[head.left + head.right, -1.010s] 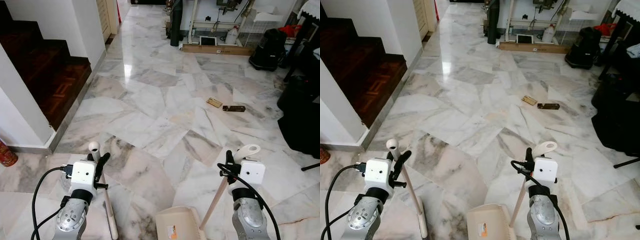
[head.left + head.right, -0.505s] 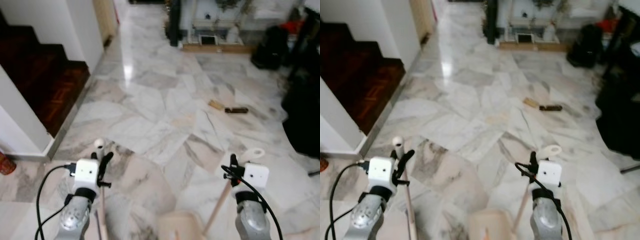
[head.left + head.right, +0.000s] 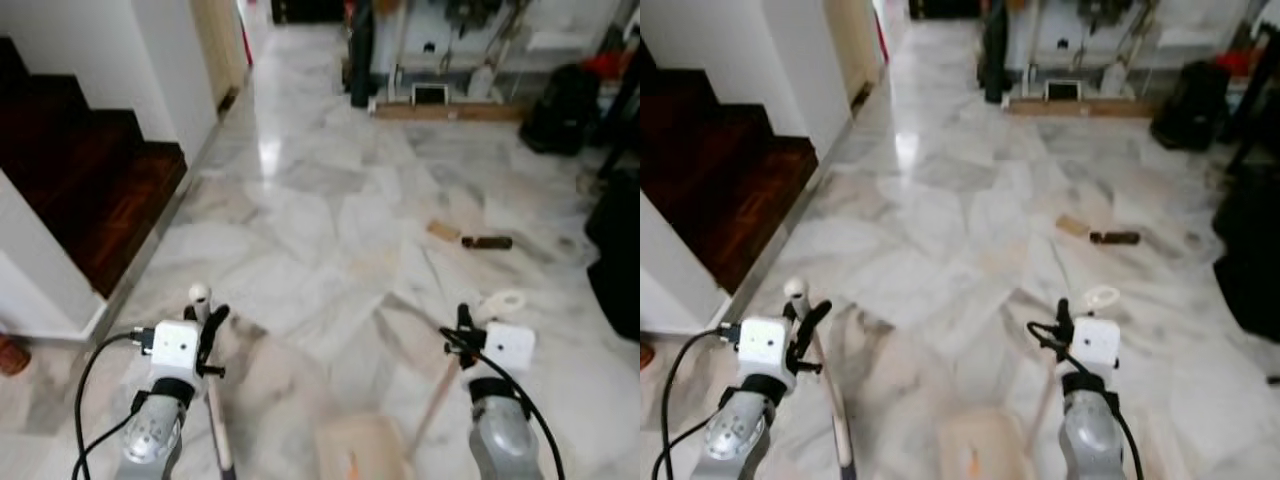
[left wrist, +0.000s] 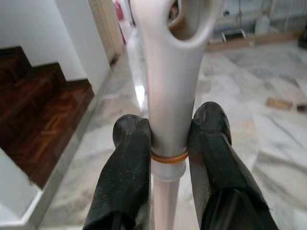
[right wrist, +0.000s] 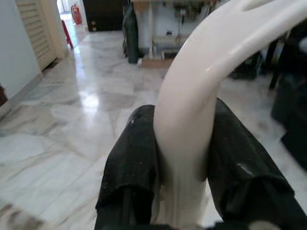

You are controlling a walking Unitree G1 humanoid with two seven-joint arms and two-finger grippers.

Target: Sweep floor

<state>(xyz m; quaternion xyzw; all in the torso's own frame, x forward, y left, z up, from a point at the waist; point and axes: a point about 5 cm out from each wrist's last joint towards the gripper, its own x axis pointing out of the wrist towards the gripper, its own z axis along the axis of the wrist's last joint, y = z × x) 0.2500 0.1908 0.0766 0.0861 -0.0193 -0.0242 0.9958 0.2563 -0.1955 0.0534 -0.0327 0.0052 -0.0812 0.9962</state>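
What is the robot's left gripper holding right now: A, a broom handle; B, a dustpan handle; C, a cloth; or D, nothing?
A: the left gripper has its two fingers closed on the white broom handle, while the right gripper holds the dustpan handle.

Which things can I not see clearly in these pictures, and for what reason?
- Broom head: cut off by the bottom edge of the eye views.
- Dustpan: blurred, partly cut by the same edge.
- Two small pieces of debris on the floor: too small and blurred to identify.
- Items along the far wall: blurred.
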